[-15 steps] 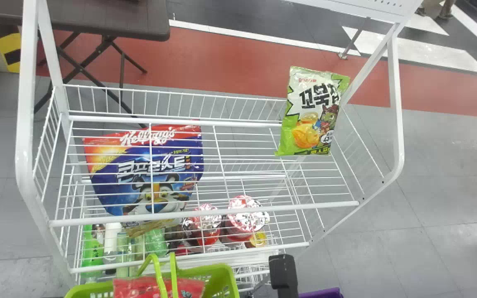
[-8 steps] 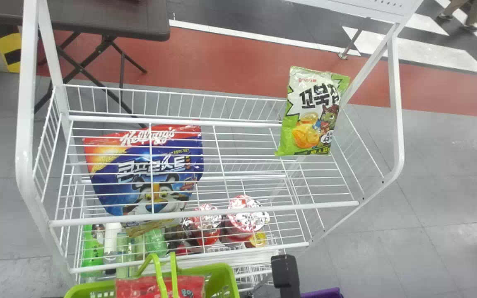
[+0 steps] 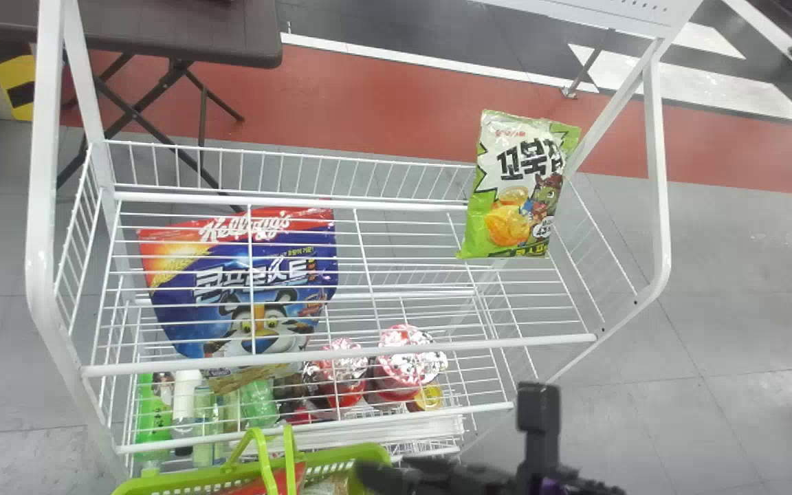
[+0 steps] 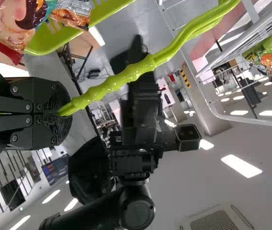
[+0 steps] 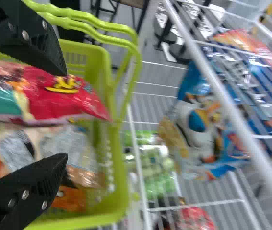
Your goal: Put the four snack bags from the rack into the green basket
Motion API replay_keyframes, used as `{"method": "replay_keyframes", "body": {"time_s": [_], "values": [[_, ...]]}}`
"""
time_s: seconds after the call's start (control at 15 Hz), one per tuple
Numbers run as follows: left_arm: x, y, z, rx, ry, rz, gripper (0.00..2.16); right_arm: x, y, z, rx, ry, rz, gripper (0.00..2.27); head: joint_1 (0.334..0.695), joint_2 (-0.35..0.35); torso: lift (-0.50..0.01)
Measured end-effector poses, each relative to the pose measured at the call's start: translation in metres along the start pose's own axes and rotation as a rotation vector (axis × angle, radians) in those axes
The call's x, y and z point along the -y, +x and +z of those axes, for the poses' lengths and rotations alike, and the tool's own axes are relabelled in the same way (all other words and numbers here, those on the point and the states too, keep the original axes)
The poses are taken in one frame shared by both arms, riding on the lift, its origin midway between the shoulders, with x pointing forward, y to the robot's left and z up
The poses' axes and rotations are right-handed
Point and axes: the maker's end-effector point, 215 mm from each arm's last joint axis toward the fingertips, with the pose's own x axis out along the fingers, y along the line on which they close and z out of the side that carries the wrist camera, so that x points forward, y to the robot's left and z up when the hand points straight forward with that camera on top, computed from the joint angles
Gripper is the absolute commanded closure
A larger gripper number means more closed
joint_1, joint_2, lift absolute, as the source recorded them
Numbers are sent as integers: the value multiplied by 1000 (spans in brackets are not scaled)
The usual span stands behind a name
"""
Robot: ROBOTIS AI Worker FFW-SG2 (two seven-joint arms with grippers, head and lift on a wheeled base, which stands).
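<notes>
Has the left claw point(image 4: 61, 113) clamped shut on the green handles point(image 4: 131, 72), at the left of the left wrist view. Holds by them the green basket point(image 3: 341, 454), low in the head view, left of centre. Has the right claw point(image 3: 370, 474) at the bottom edge of the head view, by the basket's right end. In the right wrist view, shows it wide open at the left, with its fingers point(image 5: 40, 40) spread well apart over the basket.

Has a red snack bag point(image 5: 83, 103) lying inside the basket, between the open fingers in that view, and a paler bag point(image 5: 68, 143) just beside it. Has the green snack bag point(image 3: 520, 185) on the white rack point(image 3: 341, 357), at the upper right of the head view, tilted a little at the end of the upper wire shelf. Also has there a blue-and-red bag point(image 3: 183, 309), left of centre and seen through the wires. Shows bottles point(image 3: 153, 412) at the lower left of the head view, and red tubs point(image 3: 406, 354) just below centre, likewise behind wires.
</notes>
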Motion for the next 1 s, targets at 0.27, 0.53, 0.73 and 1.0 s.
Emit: {"method": "replay_keyframes", "body": {"time_s": [0.27,0.53,0.73,1.0], "values": [[2,4,-2,-5,11,-6,1902,30,-35,167,475,-250,-219,63,695,-350,-6],[5,3,-4,-13,20,-8,1902,60,-62,273,743,-339,-384,66,695,-350,-6],[6,0,-1,-16,29,-10,1902,104,-78,310,807,-335,-516,70,695,-350,-6],[5,0,1,-20,34,-6,1902,150,-82,345,782,-323,-603,70,695,-350,-6]]}}
